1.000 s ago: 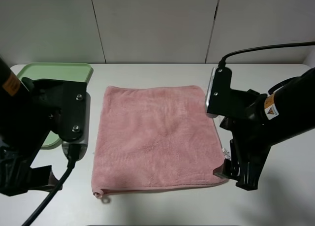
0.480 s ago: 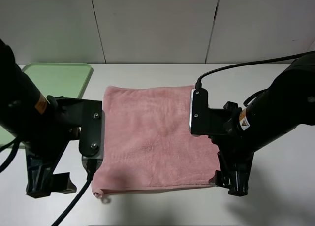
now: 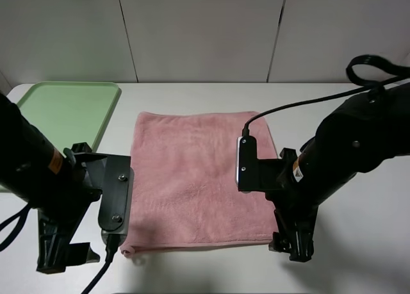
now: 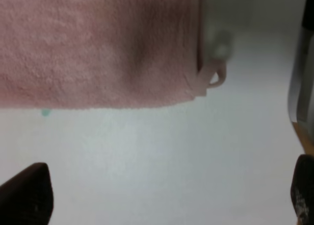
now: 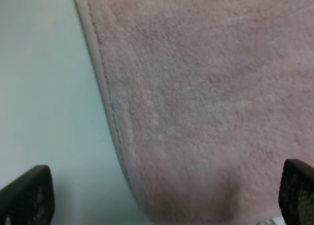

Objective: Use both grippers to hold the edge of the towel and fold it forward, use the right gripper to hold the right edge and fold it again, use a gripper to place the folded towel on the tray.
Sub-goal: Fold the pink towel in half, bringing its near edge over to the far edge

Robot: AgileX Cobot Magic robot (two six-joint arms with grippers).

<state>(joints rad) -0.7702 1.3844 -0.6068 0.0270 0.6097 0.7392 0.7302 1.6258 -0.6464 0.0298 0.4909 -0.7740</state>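
Note:
The pink towel lies flat and unfolded in the middle of the table. Its front left corner loop shows in the left wrist view. My left gripper hangs open at the front, just left of that corner, with bare table between its fingertips. At the front right corner my right gripper is open too. In the right wrist view the hemmed edge of the towel runs between its fingertips. Neither holds anything. The pale green tray sits at the back left.
The white table ends at a grey panelled wall behind. Black cables trail from both arms, one looping high at the right. Bare table lies right of the towel and along the front edge.
Both arms have swung toward the front of the table and lowered to the towel's front corners. The left arm has moved off the tray, uncovering it. The towel has not moved.

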